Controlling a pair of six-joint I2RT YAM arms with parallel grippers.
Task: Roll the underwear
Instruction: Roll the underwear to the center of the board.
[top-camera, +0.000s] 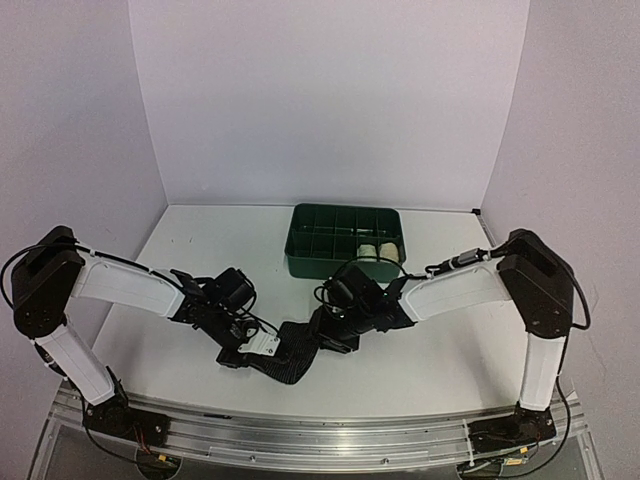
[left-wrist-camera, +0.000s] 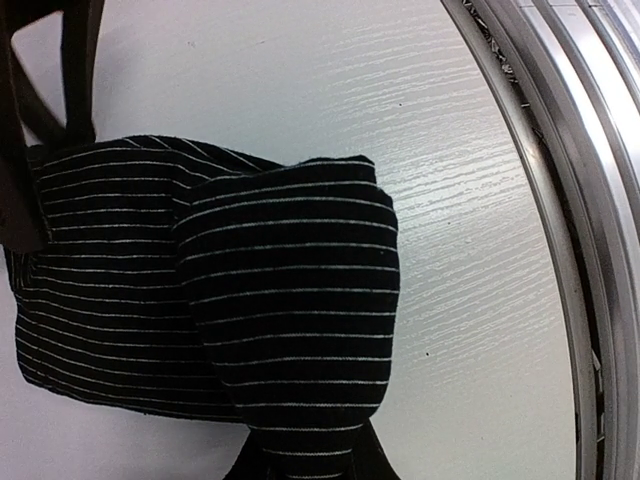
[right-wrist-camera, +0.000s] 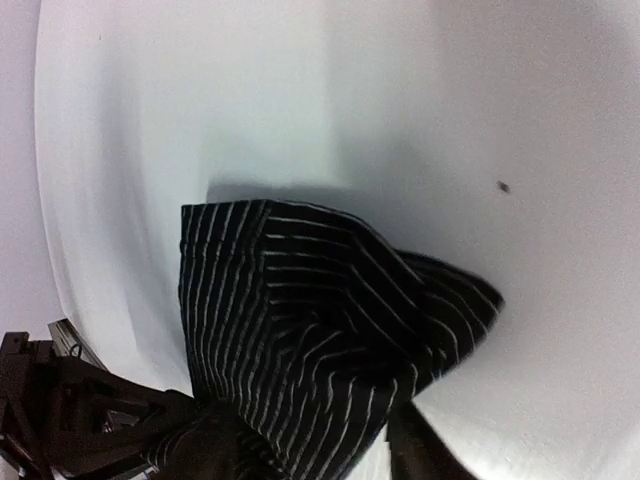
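Observation:
Black underwear with thin white stripes (top-camera: 290, 355) lies crumpled near the table's front, between my two grippers. My left gripper (top-camera: 240, 350) holds its left end; in the left wrist view the folded cloth (left-wrist-camera: 290, 290) runs down into the left gripper (left-wrist-camera: 305, 455), pinched between the shut fingers. My right gripper (top-camera: 332, 330) is at the cloth's right end. In the right wrist view the bunched underwear (right-wrist-camera: 320, 320) sits inside the right gripper (right-wrist-camera: 300, 445), whose fingers stand apart, with a sliver of table showing beside the right finger (right-wrist-camera: 420, 450).
A green divided tray (top-camera: 300, 262) stands behind the right gripper, with two pale cloth rolls (top-camera: 378, 250) in its right compartments. The metal rail (left-wrist-camera: 580, 200) runs along the table's near edge, close to the left gripper. Purple walls close in the back and sides.

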